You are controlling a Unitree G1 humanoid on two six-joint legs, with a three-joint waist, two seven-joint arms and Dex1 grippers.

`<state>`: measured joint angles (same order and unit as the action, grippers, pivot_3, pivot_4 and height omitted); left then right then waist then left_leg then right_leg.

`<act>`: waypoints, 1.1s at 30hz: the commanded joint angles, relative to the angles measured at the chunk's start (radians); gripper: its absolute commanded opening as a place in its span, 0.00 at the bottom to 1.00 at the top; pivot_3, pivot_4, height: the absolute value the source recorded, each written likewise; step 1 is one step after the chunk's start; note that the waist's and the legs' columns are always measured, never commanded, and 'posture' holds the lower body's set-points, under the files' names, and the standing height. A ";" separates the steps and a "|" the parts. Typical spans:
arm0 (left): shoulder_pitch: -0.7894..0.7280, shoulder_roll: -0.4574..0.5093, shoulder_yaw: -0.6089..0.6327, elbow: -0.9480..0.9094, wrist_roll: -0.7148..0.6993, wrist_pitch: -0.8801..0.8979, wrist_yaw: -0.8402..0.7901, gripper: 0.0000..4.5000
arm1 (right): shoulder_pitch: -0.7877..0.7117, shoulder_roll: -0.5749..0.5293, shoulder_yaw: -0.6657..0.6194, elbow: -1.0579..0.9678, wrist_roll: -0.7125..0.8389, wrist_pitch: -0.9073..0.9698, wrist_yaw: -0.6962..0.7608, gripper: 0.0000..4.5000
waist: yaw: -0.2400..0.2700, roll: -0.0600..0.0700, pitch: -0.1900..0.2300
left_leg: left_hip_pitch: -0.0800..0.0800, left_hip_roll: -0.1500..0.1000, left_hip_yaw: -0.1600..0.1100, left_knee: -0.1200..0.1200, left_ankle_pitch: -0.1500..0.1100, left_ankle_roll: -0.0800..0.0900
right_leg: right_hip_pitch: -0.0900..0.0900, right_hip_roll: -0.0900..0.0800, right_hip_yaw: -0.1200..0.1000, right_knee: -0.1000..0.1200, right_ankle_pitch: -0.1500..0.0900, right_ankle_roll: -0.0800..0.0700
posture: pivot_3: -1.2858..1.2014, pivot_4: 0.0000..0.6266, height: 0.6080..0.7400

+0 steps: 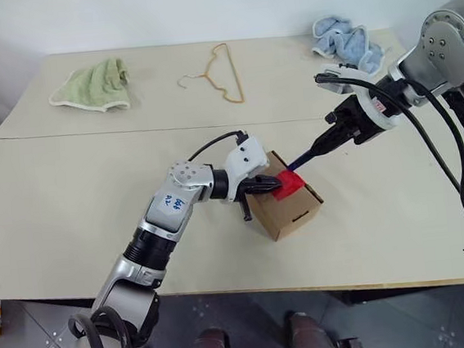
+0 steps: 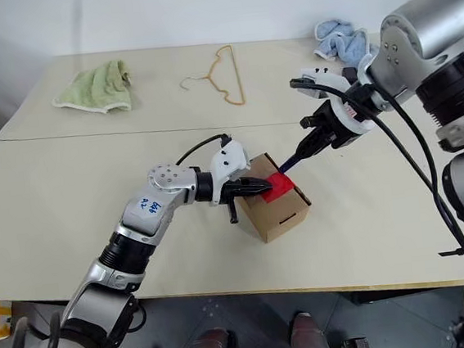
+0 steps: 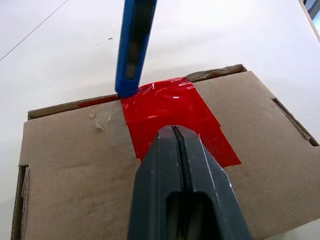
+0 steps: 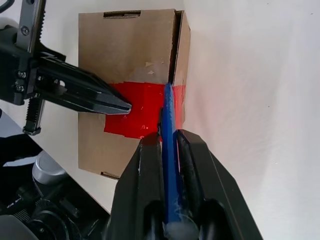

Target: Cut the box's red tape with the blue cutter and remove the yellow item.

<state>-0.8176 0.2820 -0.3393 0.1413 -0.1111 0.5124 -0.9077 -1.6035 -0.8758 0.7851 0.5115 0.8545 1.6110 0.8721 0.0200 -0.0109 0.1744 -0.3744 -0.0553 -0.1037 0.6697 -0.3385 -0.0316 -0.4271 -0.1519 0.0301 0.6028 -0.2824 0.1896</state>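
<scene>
Left wrist view | left gripper (image 3: 175, 131) jaws together, tips pressing red tape (image 3: 170, 107) | right gripper (image 4: 167, 137) clamps blue cutter (image 4: 168, 125), tip at box (image 3: 75, 165) seam, blade indistinct.

No readable text except a handwritten label on the left arm.

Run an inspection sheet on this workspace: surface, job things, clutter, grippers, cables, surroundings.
Surface: pale table with a seam across it.
Job's things: box near the table's middle, flaps closed, red tape across the top seam; blue cutter tip at the tape's edge by the seam. Yellow item: nothing seen.
Clutter: green cloth, gold wire hanger, blue cloth at the far side.
Grippers: left gripper shut, tip pressed on the tape; right gripper shut on the cutter.
Cables: black cables along the right arm.
Surroundings: white wall behind, grey floor below.
</scene>
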 commanded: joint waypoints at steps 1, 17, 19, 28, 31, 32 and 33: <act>0.036 -0.001 -0.071 0.026 0.041 0.044 -0.003 0.00 | -0.037 -0.015 0.050 -0.049 0.075 0.003 0.015 0.03 | 0.000 0.000 0.000 | 0.000 0.000 0.000 0.000 0.000 0.000 | 0.000 0.000 0.000 0.000 0.000 0.000 | 0.52 0.24 1.00; 0.048 0.004 -0.088 0.010 0.038 0.089 -0.001 0.00 | -0.044 -0.301 0.296 -0.276 0.532 0.003 -0.144 0.03 | 0.006 0.000 0.000 | 0.000 0.000 0.002 0.000 -0.003 0.002 | 0.000 0.000 -0.001 -0.002 0.000 0.000 | 0.52 0.24 1.00; 0.050 0.003 -0.088 0.008 0.036 0.091 -0.002 0.00 | -0.025 -0.326 0.291 -0.292 0.574 0.003 -0.188 0.03 | 0.006 0.000 0.000 | 0.000 0.000 0.002 0.000 -0.003 0.002 | 0.000 0.000 -0.001 -0.002 0.000 0.000 | 0.52 0.24 1.00; 0.051 0.004 -0.092 0.003 0.033 0.090 -0.010 0.00 | 0.065 -0.369 0.224 -0.306 0.699 0.003 -0.364 0.03 | 0.006 0.000 0.000 | 0.000 0.000 0.002 0.000 -0.003 0.002 | 0.000 -0.001 -0.001 -0.003 0.000 0.000 | 0.52 0.24 1.00; 0.051 0.003 -0.092 0.002 0.033 0.090 -0.009 0.00 | 0.074 -0.344 0.188 -0.278 0.683 0.003 -0.391 0.03 | 0.005 0.000 0.000 | 0.000 0.000 0.002 0.000 -0.003 0.002 | 0.000 -0.001 -0.001 -0.003 0.000 0.000 | 0.52 0.24 1.00; 0.051 0.002 -0.092 0.002 0.033 0.090 -0.009 0.00 | 0.073 -0.335 0.182 -0.270 0.677 0.003 -0.394 0.03 | 0.005 0.000 0.000 | 0.000 0.000 0.002 0.001 -0.003 0.002 | 0.000 -0.001 -0.001 -0.002 0.000 0.000 | 0.52 0.24 1.00; 0.051 0.002 -0.092 0.001 0.033 0.090 -0.009 0.00 | 0.072 -0.327 0.179 -0.269 0.670 0.003 -0.395 0.03 | 0.005 0.000 0.000 | 0.000 0.000 0.002 0.001 -0.003 0.002 | 0.000 -0.001 -0.001 -0.002 0.000 0.000 | 0.52 0.24 1.00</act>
<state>-0.8113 0.2813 -0.3626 0.1002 -0.1100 0.5590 -0.9033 -1.5293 -1.2107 0.9919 0.2430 1.5299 1.6008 0.4848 0.0248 -0.0113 0.1744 -0.3746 -0.0551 -0.1012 0.6712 -0.3420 -0.0291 -0.4269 -0.1526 0.0293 0.6008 -0.2824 0.1896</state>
